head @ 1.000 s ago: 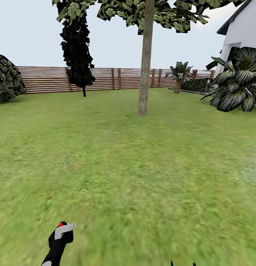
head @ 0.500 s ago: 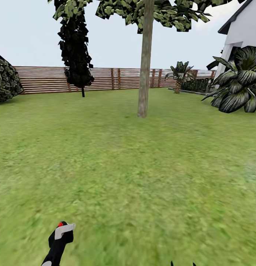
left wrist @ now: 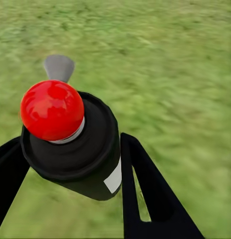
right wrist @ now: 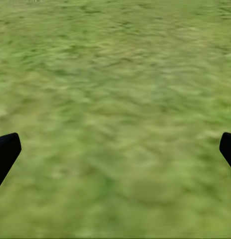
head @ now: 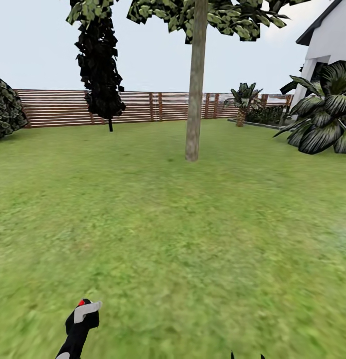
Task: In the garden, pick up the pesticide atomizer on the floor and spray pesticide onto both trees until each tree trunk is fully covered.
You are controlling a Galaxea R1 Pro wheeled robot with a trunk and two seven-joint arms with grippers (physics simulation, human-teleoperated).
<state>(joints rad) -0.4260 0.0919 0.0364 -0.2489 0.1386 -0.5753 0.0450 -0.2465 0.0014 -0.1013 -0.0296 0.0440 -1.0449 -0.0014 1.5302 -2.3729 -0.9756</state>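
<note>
Left gripper (left wrist: 70, 164) closed around black pesticide atomizer (left wrist: 83, 149), one finger on each side of the body, red ball knob (left wrist: 52, 109) and grey nozzle (left wrist: 59, 67) on top. Seen from head camera low at left, atomizer (head: 82, 316) upright over lawn (head: 183, 249). Right gripper (right wrist: 115, 149) spread wide, empty, only grass between fingertips (right wrist: 5, 149). Far ahead on the lawn, tan-grey tree trunk (head: 194, 89), well apart from atomizer. Behind it, brown slat fence (head: 143, 105).

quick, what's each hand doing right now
Left hand: closed on the pesticide atomizer, fingers either side of its black body.
Right hand: open, fingers spread wide over the grass, holding nothing.
</note>
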